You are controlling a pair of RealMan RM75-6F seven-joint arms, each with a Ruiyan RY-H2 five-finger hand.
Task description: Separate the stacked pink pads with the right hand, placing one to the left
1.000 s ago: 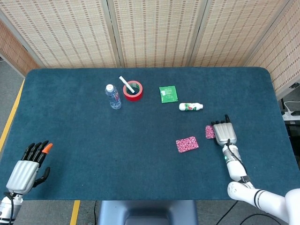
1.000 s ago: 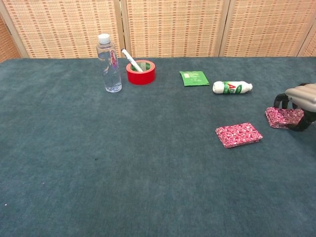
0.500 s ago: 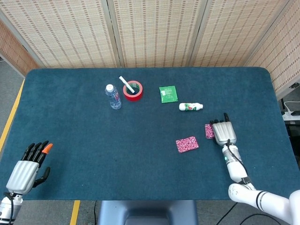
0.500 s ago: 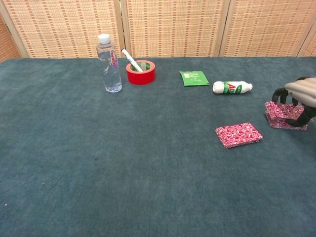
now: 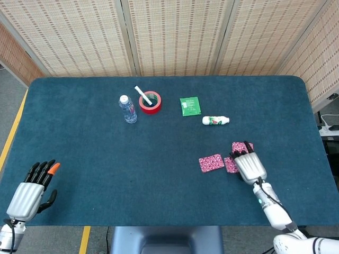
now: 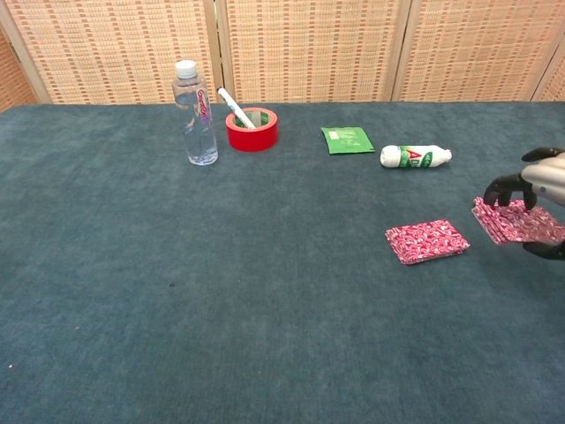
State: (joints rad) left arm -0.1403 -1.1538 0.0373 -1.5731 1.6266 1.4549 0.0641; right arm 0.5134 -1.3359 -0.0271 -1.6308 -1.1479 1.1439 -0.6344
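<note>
One pink pad (image 5: pixel 211 163) (image 6: pixel 426 241) lies flat on the blue table. Just right of it, my right hand (image 5: pixel 249 165) (image 6: pixel 540 184) pinches another pink pad (image 6: pixel 519 223) at its far edge and holds it off the cloth. In the head view pink shows left of the hand (image 5: pixel 230 165) and beyond the fingers (image 5: pixel 243 146). I cannot tell whether that is one pad or two. My left hand (image 5: pixel 33 186) hangs above the table's near left corner, fingers apart and holding nothing.
At the back stand a water bottle (image 5: pixel 127 108) (image 6: pixel 196 113), a red tape roll (image 5: pixel 150 102) (image 6: pixel 252 129) with a white pen in it, a green packet (image 5: pixel 190 106) (image 6: pixel 347 139) and a lying white bottle (image 5: pixel 215 120) (image 6: pixel 415 156). The table's right edge (image 5: pixel 318 143) is well away from the right hand.
The right hand closed on the pad it was covering, lifted it, and drew back toward me and slightly left. The flat pad and the left hand stayed put.
</note>
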